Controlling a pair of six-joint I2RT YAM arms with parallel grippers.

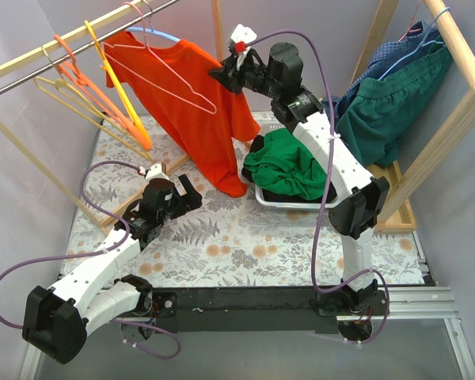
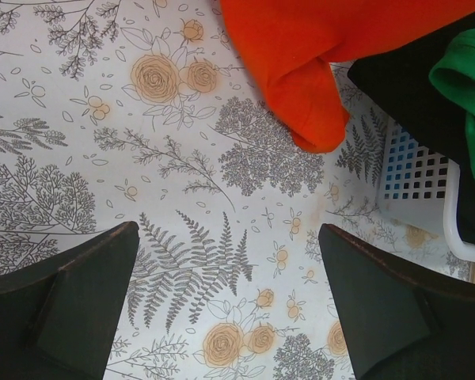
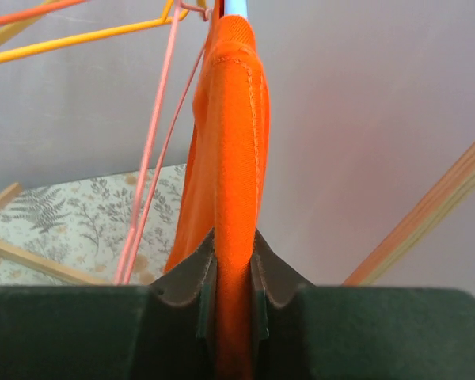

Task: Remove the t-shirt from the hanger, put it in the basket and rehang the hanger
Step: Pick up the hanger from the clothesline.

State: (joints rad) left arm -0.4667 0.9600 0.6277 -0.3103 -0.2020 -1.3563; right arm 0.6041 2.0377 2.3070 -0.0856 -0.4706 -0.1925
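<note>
An orange t-shirt (image 1: 198, 103) hangs on a light blue hanger (image 1: 160, 33) from the metal rail at the back left. Its hem (image 2: 313, 103) droops down to the floral table. My right gripper (image 1: 224, 73) is raised and shut on the shirt's right shoulder; in the right wrist view the orange cloth (image 3: 233, 158) is pinched between both fingers, with the blue hanger tip (image 3: 236, 8) above. My left gripper (image 1: 191, 192) is open and empty low over the table, short of the hem; its two dark fingers (image 2: 71, 301) frame bare cloth.
Pink (image 1: 162, 75), orange (image 1: 95, 95) and yellow (image 1: 115, 87) empty hangers share the rail. A white basket (image 1: 289, 202) with a green garment (image 1: 289, 166) sits right of the shirt. More clothes (image 1: 396, 87) hang on a wooden rack at the right.
</note>
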